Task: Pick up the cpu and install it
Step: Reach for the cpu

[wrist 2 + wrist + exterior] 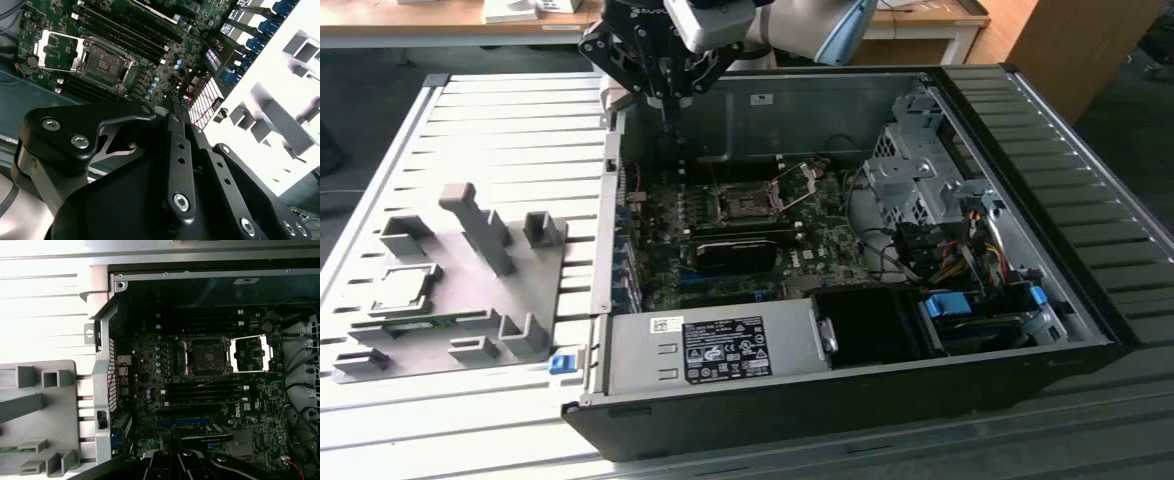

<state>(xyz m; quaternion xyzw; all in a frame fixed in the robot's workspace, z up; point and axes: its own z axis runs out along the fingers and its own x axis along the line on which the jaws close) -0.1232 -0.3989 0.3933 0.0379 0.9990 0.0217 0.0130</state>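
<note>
CPU (402,289), a small flat square chip with a silvery-grey metal top, lies in a recess of the pale grey moulded holder plate (480,300) at the exterior view's left. A long thin green memory stick (416,322) lies on the same plate just beside it. The plate rests on the ribbed light-grey metal surface (494,120), next to the open black computer case (1067,300).

Inside the case lies the green motherboard (660,280), its square metal-framed socket (747,205) uncovered and its hinged lid (803,180) swung up.

The black claw (672,118) hangs well apart from the CPU, above the case's far corner on the plate side. In the second wrist view its fingers (173,102) are pressed together, pinching nothing and touching nothing, with the socket (105,62) beyond them.
</note>
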